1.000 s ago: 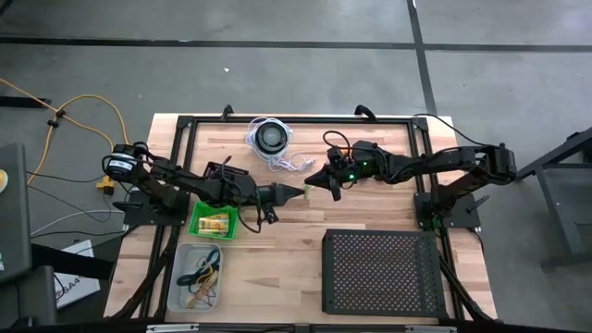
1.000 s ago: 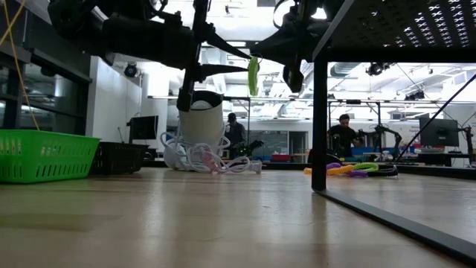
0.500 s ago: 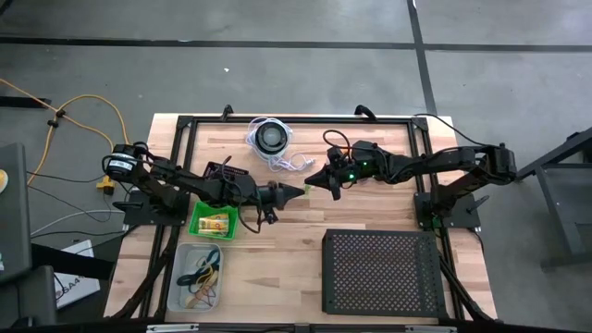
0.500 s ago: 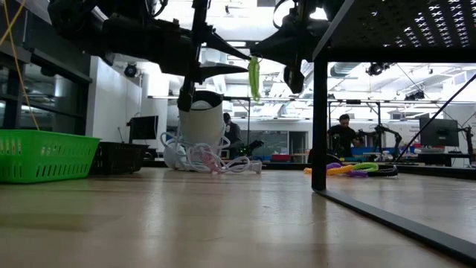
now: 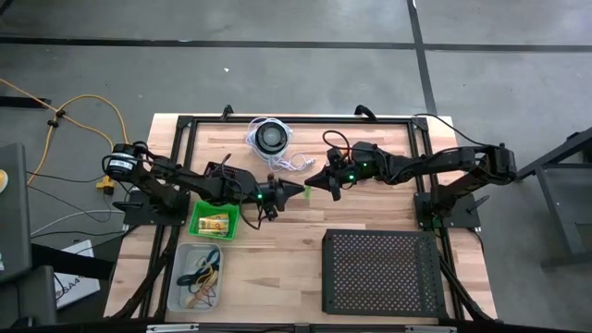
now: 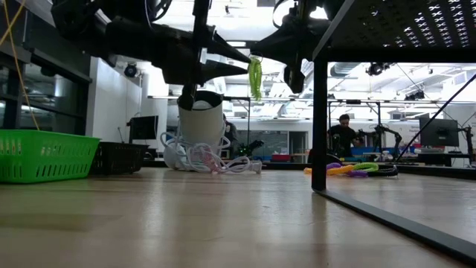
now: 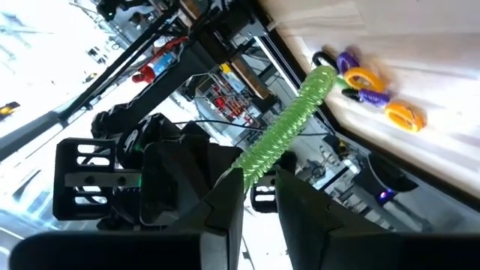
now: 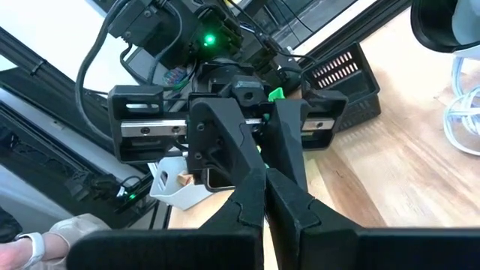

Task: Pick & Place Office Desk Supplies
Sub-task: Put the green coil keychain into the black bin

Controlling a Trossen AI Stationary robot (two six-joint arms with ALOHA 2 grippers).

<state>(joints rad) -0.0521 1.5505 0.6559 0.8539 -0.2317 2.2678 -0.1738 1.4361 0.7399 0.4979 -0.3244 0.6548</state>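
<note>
A lime-green coiled band (image 6: 255,77) hangs high over the middle of the table, its lower end free. My left gripper (image 5: 302,191) reaches in level from the table's left and is shut on the band's upper end. My right gripper (image 5: 313,184) comes from the table's right, shut, and its tips (image 6: 257,56) stand right at the top of the band. In the right wrist view the right gripper (image 8: 264,180) points at the left gripper's fingers (image 8: 217,142), and only a sliver of green shows. My left gripper pinches the band's upper end (image 7: 251,166) between its two fingers, which lie level and come from the table's left. The band hangs down from the fingers, clear of the table. My right gripper's shut tips are at that same end; I cannot tell whether they touch it.
A green basket (image 5: 214,222) with yellow packets and a clear bin (image 5: 197,277) of rubber bands sit front left. A black perforated tray (image 5: 382,271) stands front right, a white cylinder with a black top and white cord (image 5: 270,139) at the back. Purple and orange rings (image 6: 353,169) lie on the table.
My left gripper has rolled about its own pointing line without leaving its place. The green band has turned with it and still hangs from the same spot.
</note>
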